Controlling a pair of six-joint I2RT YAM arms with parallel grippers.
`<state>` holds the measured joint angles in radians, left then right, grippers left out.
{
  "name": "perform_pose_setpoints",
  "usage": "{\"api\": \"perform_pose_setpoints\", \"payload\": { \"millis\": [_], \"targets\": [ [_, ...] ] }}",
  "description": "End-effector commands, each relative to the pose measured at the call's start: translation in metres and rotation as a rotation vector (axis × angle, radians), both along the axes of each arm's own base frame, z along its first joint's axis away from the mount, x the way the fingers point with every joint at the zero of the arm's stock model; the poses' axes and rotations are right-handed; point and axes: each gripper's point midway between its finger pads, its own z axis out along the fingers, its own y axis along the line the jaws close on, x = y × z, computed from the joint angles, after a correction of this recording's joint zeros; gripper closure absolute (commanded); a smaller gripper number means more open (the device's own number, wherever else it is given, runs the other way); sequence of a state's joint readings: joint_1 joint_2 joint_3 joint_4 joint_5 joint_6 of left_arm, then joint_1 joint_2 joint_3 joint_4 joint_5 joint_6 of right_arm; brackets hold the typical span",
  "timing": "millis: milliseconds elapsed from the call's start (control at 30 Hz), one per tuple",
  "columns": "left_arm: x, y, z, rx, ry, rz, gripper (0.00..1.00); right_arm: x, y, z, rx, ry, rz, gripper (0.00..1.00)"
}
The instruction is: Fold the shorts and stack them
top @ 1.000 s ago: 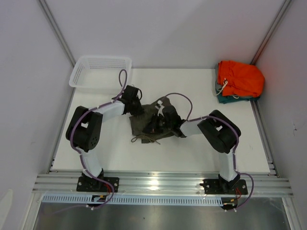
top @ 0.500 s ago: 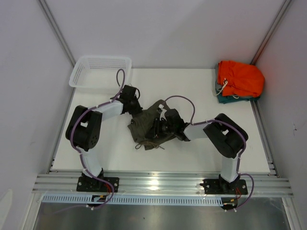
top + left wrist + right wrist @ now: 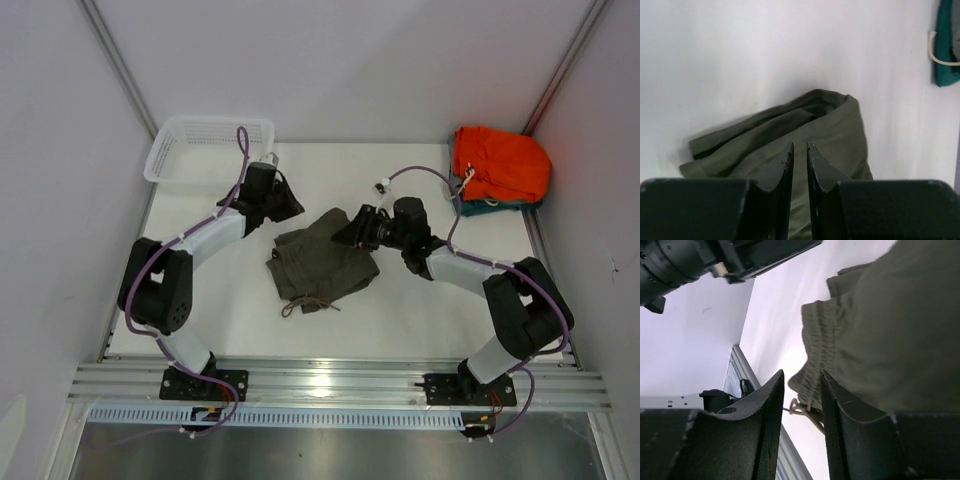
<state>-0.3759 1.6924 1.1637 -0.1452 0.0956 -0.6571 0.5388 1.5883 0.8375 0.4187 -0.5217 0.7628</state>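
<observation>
Two end effectors hover empty: left end effector [image 3: 800, 150] nearly shut just beyond the far-left edge of the olive-green, soft cloth shorts [image 3: 325, 262], right end effector [image 3: 802, 390] part open at their far-right edge. Shorts lie bunched mid-bench [image 3: 420, 320]; judged light, limp, non-slippery; grip a folded edge or the waistband. Under-layers hidden; drawstring [image 3: 305, 303] trails nearward.

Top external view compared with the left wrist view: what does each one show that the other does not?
Only the top view shows the white mesh basket, the bright orange shorts and both arms. Only the left wrist view shows the left gripper close up, nothing between its fingers. Both show the folded olive-green cloth shorts and the teal garment.
</observation>
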Motion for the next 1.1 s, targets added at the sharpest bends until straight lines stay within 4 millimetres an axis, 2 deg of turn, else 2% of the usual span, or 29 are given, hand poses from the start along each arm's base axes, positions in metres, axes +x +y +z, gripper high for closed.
{"api": "perform_pose_setpoints", "payload": {
  "millis": [0, 133, 167, 333, 433, 467, 500, 600, 700, 933, 1067],
  "targets": [
    [0.006, -0.042, 0.041, -0.088, -0.116, -0.154, 0.81, 0.001, -0.019, -0.006, 0.015, -0.006, -0.001, 0.62],
    [0.003, -0.077, 0.037, -0.137, -0.13, -0.245, 0.81, 0.006, -0.03, -0.029, 0.028, 0.043, 0.0, 0.64],
    [0.003, -0.089, 0.043, -0.169, -0.158, -0.277, 0.81, 0.005, -0.03, -0.03, 0.044, 0.042, 0.015, 0.64],
    [0.006, -0.12, 0.051, -0.248, -0.183, -0.352, 0.8, 0.003, -0.032, -0.05, 0.097, 0.111, 0.046, 0.66],
    [0.009, -0.136, 0.039, -0.249, -0.159, -0.38, 0.8, 0.0, -0.031, -0.064, 0.106, 0.141, 0.069, 0.68],
    [0.013, -0.14, 0.04, -0.255, -0.161, -0.383, 0.8, -0.001, -0.031, -0.066, 0.109, 0.143, 0.078, 0.69],
    [0.015, -0.144, 0.027, -0.254, -0.144, -0.385, 0.8, -0.002, -0.032, -0.073, 0.105, 0.16, 0.076, 0.69],
    [0.017, -0.149, 0.007, -0.259, -0.106, -0.386, 0.8, -0.005, -0.039, -0.086, 0.102, 0.191, 0.064, 0.75],
    [0.017, -0.152, -0.026, -0.252, -0.056, -0.375, 0.81, -0.009, -0.051, -0.101, 0.09, 0.237, 0.037, 0.81],
    [0.014, -0.159, -0.067, -0.232, -0.01, -0.365, 0.81, -0.024, -0.066, -0.119, 0.06, 0.272, 0.008, 0.84],
    [0.023, -0.157, -0.078, -0.181, -0.039, -0.33, 0.81, -0.037, -0.072, -0.129, 0.034, 0.302, -0.005, 0.86]
  ]
}}
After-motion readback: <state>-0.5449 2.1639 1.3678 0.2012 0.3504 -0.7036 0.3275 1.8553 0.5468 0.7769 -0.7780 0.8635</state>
